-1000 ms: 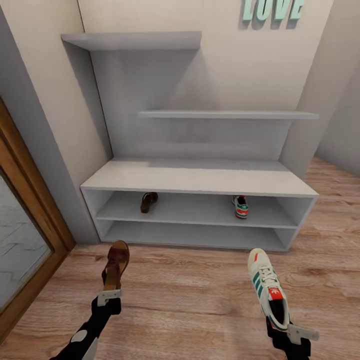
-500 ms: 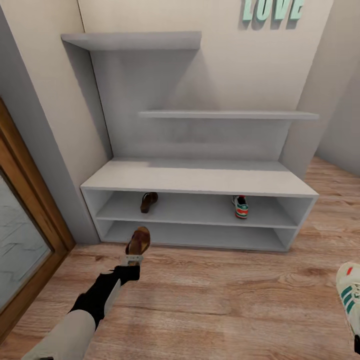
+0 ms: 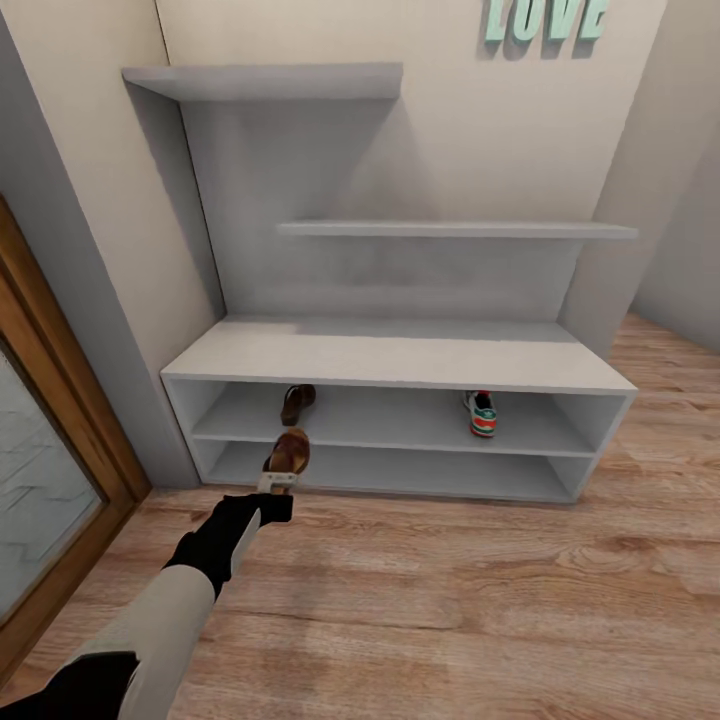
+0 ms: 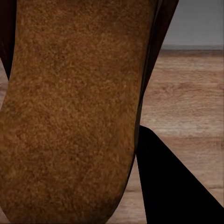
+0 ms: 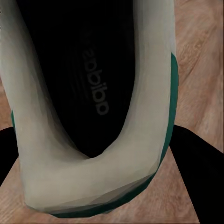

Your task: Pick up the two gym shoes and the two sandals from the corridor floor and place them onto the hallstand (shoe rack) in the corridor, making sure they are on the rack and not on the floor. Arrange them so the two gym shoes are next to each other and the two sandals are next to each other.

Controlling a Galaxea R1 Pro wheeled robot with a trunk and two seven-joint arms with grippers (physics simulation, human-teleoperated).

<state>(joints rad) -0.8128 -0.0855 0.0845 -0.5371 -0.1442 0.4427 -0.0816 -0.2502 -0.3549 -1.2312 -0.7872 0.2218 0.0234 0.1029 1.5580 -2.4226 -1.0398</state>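
Note:
My left gripper [image 3: 277, 483] is shut on a dark brown sandal [image 3: 288, 452], holding it by the heel just in front of the hallstand [image 3: 400, 352], level with its lower shelf. The sandal's tan sole [image 4: 70, 112] looms close in the left wrist view. A second sandal [image 3: 297, 403] lies on the upper open shelf at the left. One gym shoe [image 3: 481, 413] rests on that same shelf toward the right. In the right wrist view, my right gripper [image 5: 100, 191] is shut on the heel of the other gym shoe [image 5: 93, 177], above the corridor floor [image 5: 200, 56].
A wooden door frame with glass [image 3: 60, 440] runs along the left wall beside the rack. Stepped wall shelves [image 3: 450, 229] hang above the bench top. Open plank floor [image 3: 450, 600] stretches in front of the rack and to its right.
My left arm has reached forward, carrying the sandal from the floor area up to the rack's front. My right arm with the gym shoe has swung right and left the head view.

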